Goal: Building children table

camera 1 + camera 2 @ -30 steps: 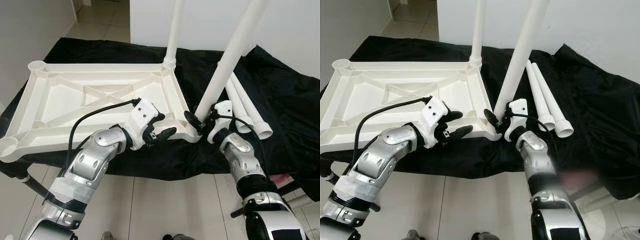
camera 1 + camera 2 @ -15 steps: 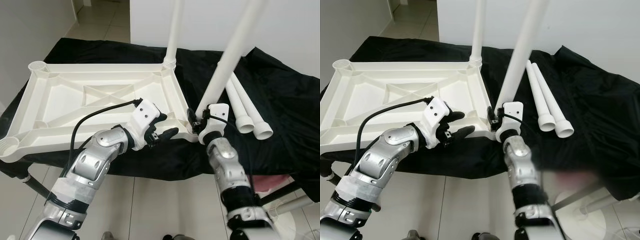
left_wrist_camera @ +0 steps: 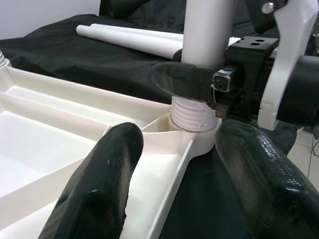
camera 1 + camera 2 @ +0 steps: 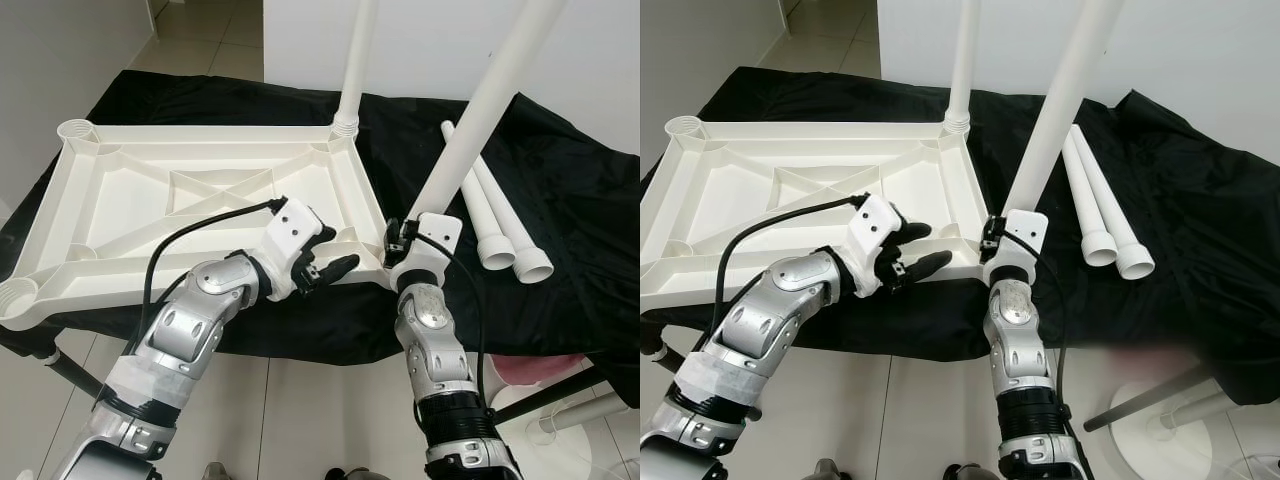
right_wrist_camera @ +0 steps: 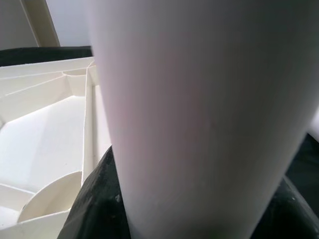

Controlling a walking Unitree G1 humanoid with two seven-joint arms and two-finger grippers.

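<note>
- Far left: the white tabletop lies upside down on a bench draped in black cloth, ribbed underside up, with unfilled leg sockets at its near-left and far-left corners.
- Left of centre: the left tool hovers over the tabletop's near edge, its two black fingers spread apart and gripping nothing; its wrist view looks straight along that edge to the near-right corner socket.
- Centre back: one leg already stands upright in the far-right socket, at about 12 o'clock from the left tool.
- Centre right: a second leg has its threaded foot seated in the near-right socket, its long axis rising and leaning toward 1 o'clock rather than standing plumb.
- The right tool is clenched around this leg just above the threads, so the right arm is the nearer; the leg lies at about 3 o'clock from the left tool, close by.
- Judgement: the coming move turns on that lean. The leg likely has to be brought square to the socket and twisted home, while the free left tool is placed to steady the tabletop.
- Right: two spare legs lie side by side on the cloth, touching, at about 3 o'clock from the right tool, long axes running toward 11 o'clock.
</note>
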